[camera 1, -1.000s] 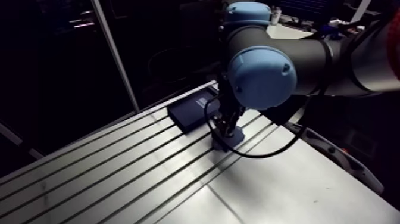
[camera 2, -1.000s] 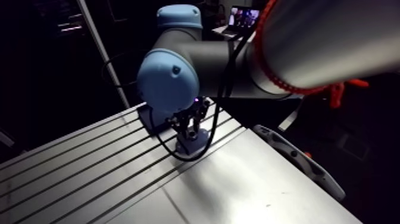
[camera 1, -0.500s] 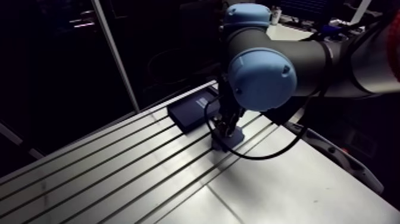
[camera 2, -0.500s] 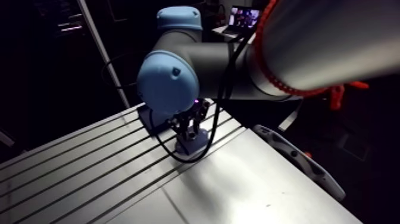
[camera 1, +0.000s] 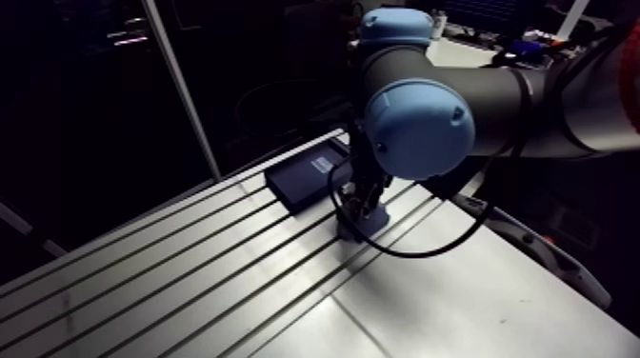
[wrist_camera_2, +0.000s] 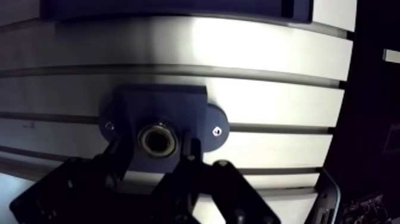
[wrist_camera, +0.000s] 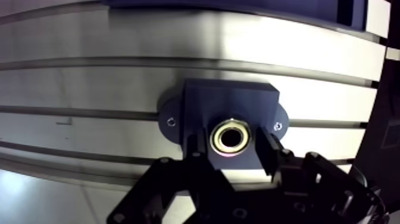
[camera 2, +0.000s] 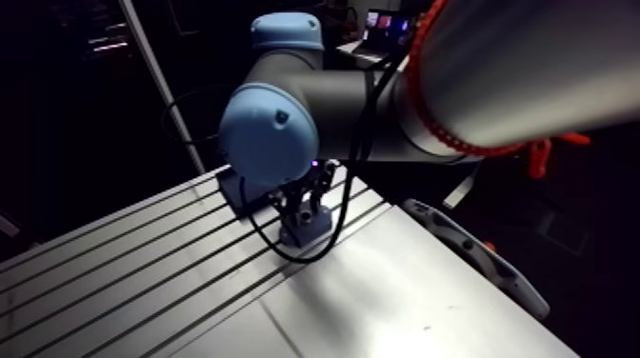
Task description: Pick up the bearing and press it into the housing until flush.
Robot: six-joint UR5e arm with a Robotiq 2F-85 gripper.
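The gripper (wrist_camera: 232, 143) hangs directly over the housing (wrist_camera: 229, 98), low above its top face. The fingers (wrist_camera: 196, 154) stand narrowly apart, one on each side of the housing bore. A thin strip of housing face shows between each finger and the bearing (wrist_camera: 216, 137), so they appear to hold nothing.

The bearing sits in the housing bore, centred between the fingers. Its axis is vertical and in line with the gripper's line of descent. From straight above, its seating depth cannot be read, so flushness is not confirmed.

The line between the fingers runs parallel to the housing's long axis, which is marked by two flange screws (wrist_camera: 277, 126). Any further press therefore appears to call for straight downward travel, without sideways correction.

The housing rests on the slotted tabletop (wrist_camera: 89, 83), across one slot. Beyond the housing, well apart from it, lies a flat dark box (camera 1: 307, 176).
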